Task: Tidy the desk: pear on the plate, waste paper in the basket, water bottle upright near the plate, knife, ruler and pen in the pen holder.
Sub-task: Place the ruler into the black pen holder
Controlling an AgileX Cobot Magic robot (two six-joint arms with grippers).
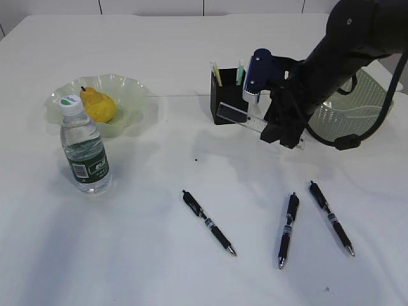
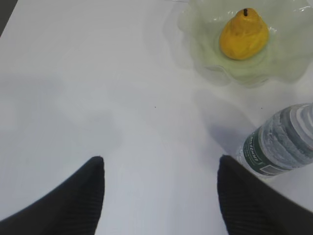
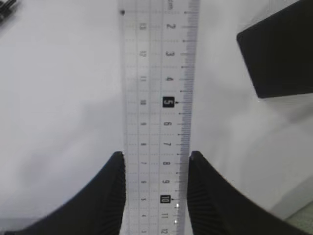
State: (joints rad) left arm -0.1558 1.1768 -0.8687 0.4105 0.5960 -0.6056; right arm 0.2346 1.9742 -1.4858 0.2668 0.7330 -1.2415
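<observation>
My right gripper is shut on the clear ruler, clamping it across its width. The ruler hangs tilted above the desk, just in front of the black pen holder. Three black pens lie on the desk. The yellow pear sits on the green plate, and the water bottle stands upright before it. My left gripper is open over bare desk, left of the bottle. Waste paper and knife do not show.
The grey-green basket stands at the right, partly behind my right arm. A yellow and a green stick stand in the pen holder. The pear and plate lie ahead of the left gripper.
</observation>
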